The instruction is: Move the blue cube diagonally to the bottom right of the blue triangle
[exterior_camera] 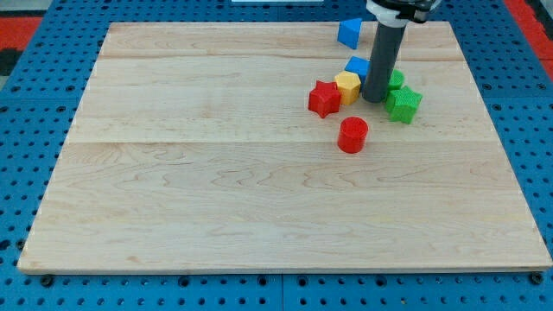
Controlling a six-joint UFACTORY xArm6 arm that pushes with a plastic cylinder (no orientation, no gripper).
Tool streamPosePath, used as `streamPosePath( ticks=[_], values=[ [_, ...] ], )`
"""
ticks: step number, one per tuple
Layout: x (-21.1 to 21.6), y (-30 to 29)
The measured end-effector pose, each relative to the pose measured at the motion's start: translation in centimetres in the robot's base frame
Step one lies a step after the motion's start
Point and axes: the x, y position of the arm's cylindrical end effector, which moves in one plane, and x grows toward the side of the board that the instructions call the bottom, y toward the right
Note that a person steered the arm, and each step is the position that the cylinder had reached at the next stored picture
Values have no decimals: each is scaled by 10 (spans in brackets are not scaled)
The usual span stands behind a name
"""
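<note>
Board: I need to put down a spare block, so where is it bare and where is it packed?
Bare: the board's whole left half and everything below the red cylinder. Crowded: upper right, where my tip stands among the blue cube, yellow block, red star and green blocks; blue triangle above.

Wooden board (259, 190) bearing coloured blocks (352, 135)

No readable text, label, brand or number anywhere — not on blocks, board or rod.

You see pale wood-grain board (216, 199) on blue pegboard (26, 78). Blocks: blue triangle (349, 33), blue cube (357, 66), yellow block (347, 85), red star (324, 98), red cylinder (352, 135), green star (403, 104), green cylinder. Dark rod, my tip (374, 99).
</note>
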Motion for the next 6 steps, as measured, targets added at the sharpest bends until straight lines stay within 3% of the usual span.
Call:
streamPosePath(
  ticks=[1,2,3,6],
  values=[
    [-27,-17],
    [10,-30],
    [-1,-75],
    [-52,-47]
  ],
)
